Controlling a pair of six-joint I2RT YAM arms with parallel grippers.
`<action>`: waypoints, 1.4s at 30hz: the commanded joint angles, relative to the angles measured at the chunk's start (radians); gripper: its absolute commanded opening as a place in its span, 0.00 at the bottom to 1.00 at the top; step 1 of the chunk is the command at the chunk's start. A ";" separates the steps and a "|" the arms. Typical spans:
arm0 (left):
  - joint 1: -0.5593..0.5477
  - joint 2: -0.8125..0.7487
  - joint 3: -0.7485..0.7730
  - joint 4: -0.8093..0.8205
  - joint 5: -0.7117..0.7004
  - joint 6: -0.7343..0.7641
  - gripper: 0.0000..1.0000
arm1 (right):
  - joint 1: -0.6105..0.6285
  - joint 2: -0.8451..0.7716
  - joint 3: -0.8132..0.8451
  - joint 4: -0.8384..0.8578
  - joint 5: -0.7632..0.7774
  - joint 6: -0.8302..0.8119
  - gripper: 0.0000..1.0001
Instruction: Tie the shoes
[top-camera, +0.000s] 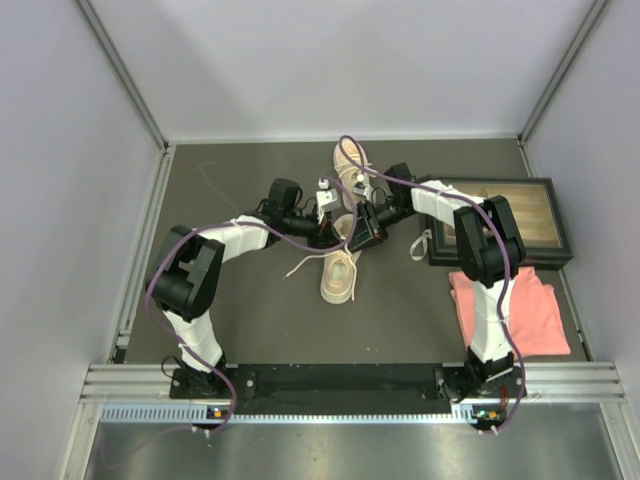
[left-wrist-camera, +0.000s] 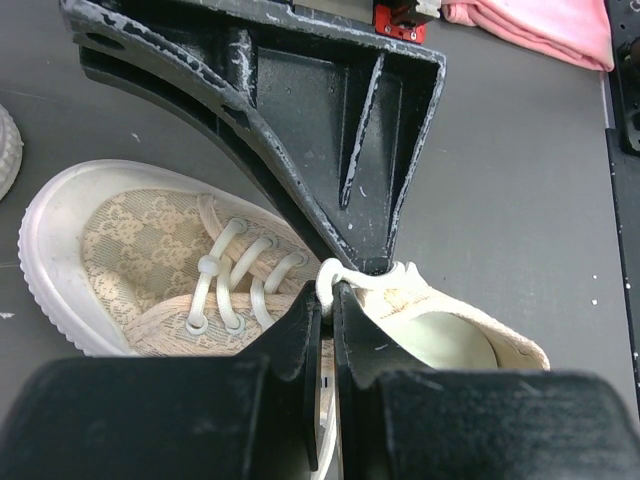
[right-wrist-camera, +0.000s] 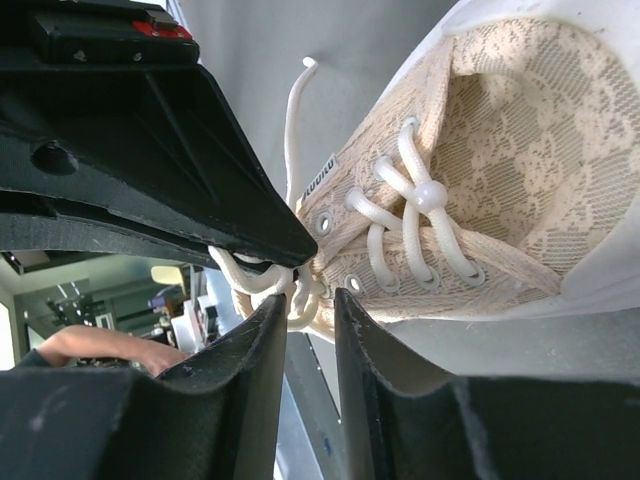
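Step, as judged: knotting on near shoe (top-camera: 340, 272). The left gripper (left-wrist-camera: 328, 295) is clamped shut on lace (left-wrist-camera: 350, 277). The right gripper (right-wrist-camera: 312, 305) is narrowly parted at lace; hold cannot be told. Next needs a firm regrasp and a taut pull.

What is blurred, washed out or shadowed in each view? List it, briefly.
Top external: even, soft light, only faint shadows on the table, everything in focus. Left wrist: shoe and lace sharp, left tool a dark blur along the bottom. Right wrist: woven upper crisp, pale sole nearly washed out, right tool soft, background blurred.
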 joint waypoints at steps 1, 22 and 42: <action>0.000 -0.039 -0.010 0.077 0.006 -0.019 0.00 | 0.018 0.001 0.026 0.033 0.003 -0.007 0.27; 0.002 -0.029 -0.030 0.132 -0.011 -0.105 0.00 | 0.033 -0.065 -0.082 0.237 -0.001 0.093 0.26; 0.002 -0.035 -0.037 0.135 -0.017 -0.125 0.00 | 0.033 -0.110 -0.092 0.278 0.049 0.112 0.00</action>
